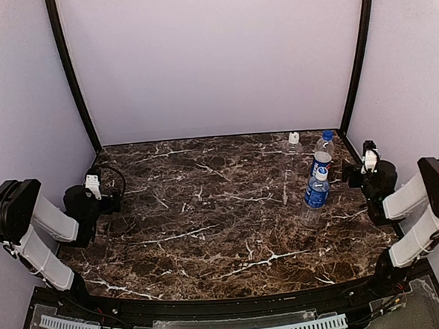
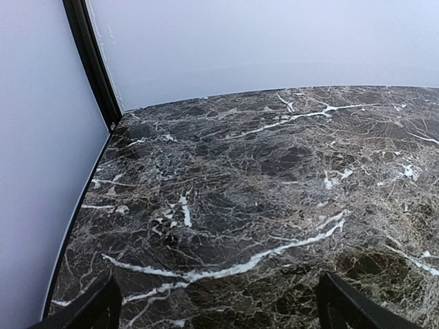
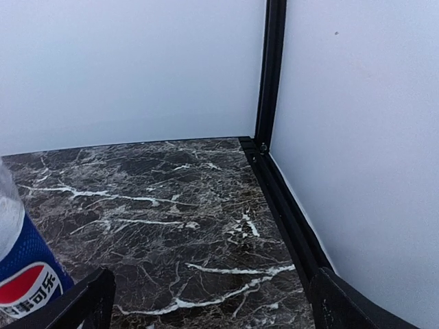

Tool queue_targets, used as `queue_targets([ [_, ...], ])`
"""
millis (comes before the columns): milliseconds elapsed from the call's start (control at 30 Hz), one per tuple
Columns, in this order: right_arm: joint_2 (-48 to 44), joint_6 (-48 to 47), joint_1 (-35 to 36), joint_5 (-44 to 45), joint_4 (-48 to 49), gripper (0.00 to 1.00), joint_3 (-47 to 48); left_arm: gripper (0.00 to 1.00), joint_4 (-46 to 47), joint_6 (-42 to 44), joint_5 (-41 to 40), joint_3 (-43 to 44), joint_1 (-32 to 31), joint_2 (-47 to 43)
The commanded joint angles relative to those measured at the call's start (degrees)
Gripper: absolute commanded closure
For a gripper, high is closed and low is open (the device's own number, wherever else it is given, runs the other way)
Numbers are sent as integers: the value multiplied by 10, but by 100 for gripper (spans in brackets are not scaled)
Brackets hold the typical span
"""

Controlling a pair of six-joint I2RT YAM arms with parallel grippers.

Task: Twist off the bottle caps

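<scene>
Three clear bottles stand upright at the table's right. An unlabelled one (image 1: 294, 142) with a white cap (image 1: 294, 137) is furthest back. A blue-labelled one (image 1: 323, 157) has a blue cap (image 1: 327, 135). Another blue-labelled one (image 1: 316, 191) with a white cap (image 1: 321, 172) stands nearer. A Pepsi-logo bottle (image 3: 20, 271) shows at the left edge of the right wrist view; I cannot tell which of the two it is. My right gripper (image 1: 354, 173) (image 3: 212, 301) is open and empty, just right of the bottles. My left gripper (image 1: 108, 195) (image 2: 219, 308) is open and empty at the far left.
The dark marble table (image 1: 207, 210) is enclosed by pale walls, with black frame posts at the back corners (image 1: 72, 76) (image 1: 356, 59). A black rail (image 3: 288, 212) runs along the right edge close to my right gripper.
</scene>
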Motion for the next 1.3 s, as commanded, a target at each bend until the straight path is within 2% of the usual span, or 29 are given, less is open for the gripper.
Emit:
queue_targets([
  [0, -129, 41, -3, 100, -196, 1, 72, 0, 9, 2, -5, 4, -3, -8],
  [100, -216, 63, -6, 100, -273, 1, 110, 0, 10, 4, -1, 4, -3, -8],
  [233, -296, 87, -8, -6, -437, 1, 187, 0, -3, 1, -3, 16, -3, -17],
  [267, -318, 89, -9, -50, -474, 2, 203, 0, -80, -4, -12, 33, -3, -41],
  [300, -334, 93, -8, -85, -502, 1, 217, 0, -154, -15, -40, 103, -3, -52],
  [333, -347, 100, -9, -115, -538, 1, 232, 0, -293, -19, -53, 148, -3, -63],
  [367, -356, 110, -9, -140, -571, 2, 253, 0, -402, -8, -67, 230, -3, -65],
  [467, -370, 119, -8, -237, -680, 11, 330, 0, -561, 52, -37, 356, -3, -70],
  [500, -371, 121, -6, -279, -721, 15, 364, 0, -643, 58, -12, 401, -3, -73],
  [567, -371, 121, 5, -306, -798, 21, 406, 0, -757, 77, 43, 453, -6, -84],
  [667, -363, 111, 57, -255, -920, 27, 451, 0, -863, 105, 58, 490, -35, -124],
  [767, -345, 114, 126, -149, -1027, 29, 483, 0, -942, 147, 29, 494, -122, -180],
  [800, -339, 120, 149, -111, -1054, 30, 490, 0, -958, 162, 39, 497, -132, -189],
  [900, -324, 142, 216, -36, -1115, 30, 501, 0, -1041, 178, 164, 507, -132, -207],
  [1067, -251, 171, 332, 43, -1163, 30, 515, 0, -1009, 176, 162, 462, -132, -211],
  [1267, -210, 198, 387, 127, -1191, 32, 546, 0, -991, 161, 175, 462, -132, -198],
])
